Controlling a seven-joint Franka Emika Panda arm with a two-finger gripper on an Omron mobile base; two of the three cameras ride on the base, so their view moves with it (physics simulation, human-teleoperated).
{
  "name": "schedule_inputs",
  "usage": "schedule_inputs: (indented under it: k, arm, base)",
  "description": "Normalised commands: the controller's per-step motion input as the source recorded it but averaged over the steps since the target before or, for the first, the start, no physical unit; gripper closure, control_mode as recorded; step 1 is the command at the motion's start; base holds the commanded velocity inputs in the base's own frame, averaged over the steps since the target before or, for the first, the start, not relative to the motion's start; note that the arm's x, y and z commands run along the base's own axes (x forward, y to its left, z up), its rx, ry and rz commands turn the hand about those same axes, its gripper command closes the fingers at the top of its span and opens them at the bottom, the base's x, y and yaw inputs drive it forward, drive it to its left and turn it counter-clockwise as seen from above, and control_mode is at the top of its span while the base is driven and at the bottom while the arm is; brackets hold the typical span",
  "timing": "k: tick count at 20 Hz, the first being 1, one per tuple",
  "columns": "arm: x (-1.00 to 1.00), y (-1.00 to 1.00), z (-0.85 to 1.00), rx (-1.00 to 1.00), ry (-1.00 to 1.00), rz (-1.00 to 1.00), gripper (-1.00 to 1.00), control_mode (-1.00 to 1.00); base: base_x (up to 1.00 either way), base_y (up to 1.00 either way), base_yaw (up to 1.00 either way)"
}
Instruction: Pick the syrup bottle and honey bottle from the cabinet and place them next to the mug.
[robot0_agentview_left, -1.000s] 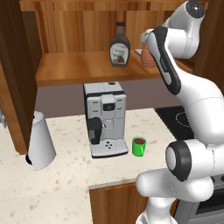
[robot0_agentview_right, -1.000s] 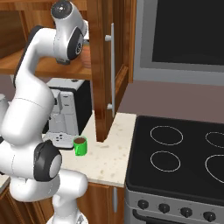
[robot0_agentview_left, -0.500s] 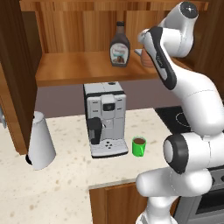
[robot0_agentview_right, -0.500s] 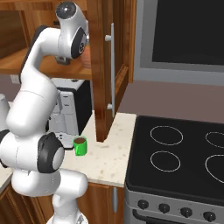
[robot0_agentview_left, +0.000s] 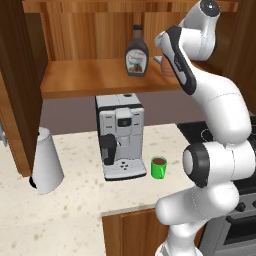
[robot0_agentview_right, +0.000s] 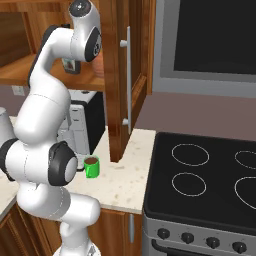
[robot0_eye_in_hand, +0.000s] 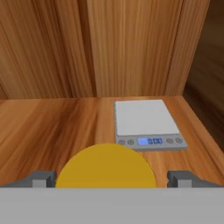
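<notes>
You see in the hand view that the gripper (robot0_eye_in_hand: 112, 179) stands with its 2 fingertips (robot0_eye_in_hand: 43, 178) wide apart, and nothing is clamped between them. The yellow lid of the honey bottle (robot0_eye_in_hand: 106, 166) lies directly between the 2 tips, a little nearer to the left one in that view, with a gap on each side, so the tips do not touch it. You look down on the lid from above; the orange body of the jar under it is hidden.

Behind the lid, on the shelf of the cabinet (robot0_eye_in_hand: 52, 118), lies a flat grey kitchen scale (robot0_eye_in_hand: 146, 124) with a small blue display. It is just beyond the honey bottle and slightly to the right in the hand view, near the side wall of the cabinet.

In the left base view the syrup bottle (robot0_agentview_left: 136, 53) stands upright on the same shelf, to the left of the arm's hand and apart from it. A small part of the honey bottle (robot0_agentview_left: 167, 68) shows there, just behind the forearm.

The mug (robot0_agentview_left: 159, 167) stands below on the counter (robot0_agentview_left: 85, 200), just beside the right side of the coffee machine (robot0_agentview_left: 119, 135). A white kettle (robot0_agentview_left: 46, 161) stands well apart, at the left of the counter. In the right base view the mug (robot0_agentview_right: 91, 166) is near the open cabinet door (robot0_agentview_right: 125, 75).
</notes>
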Motion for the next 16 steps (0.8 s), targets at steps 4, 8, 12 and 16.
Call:
schedule_inputs:
  k: [4, 8, 12, 16]
  arm:
    - [0.0, 0.0, -0.01, 0.0, 0.0, 0.0, -1.0, -1.0]
    - [0.0, 0.0, -0.03, 0.01, 0.0, 0.0, -1.0, -1.0]
    - [0.0, 0.0, -0.24, 0.02, 0.0, 0.0, -1.0, -1.0]
    - [0.0, 0.0, -0.24, 0.01, 0.0, 0.0, -1.0, -1.0]
  base:
    - [0.0, 0.0, 0.0]
    - [0.0, 0.0, 0.0]
    - [0.0, 0.0, 0.0]
    - [0.0, 0.0, 0.0]
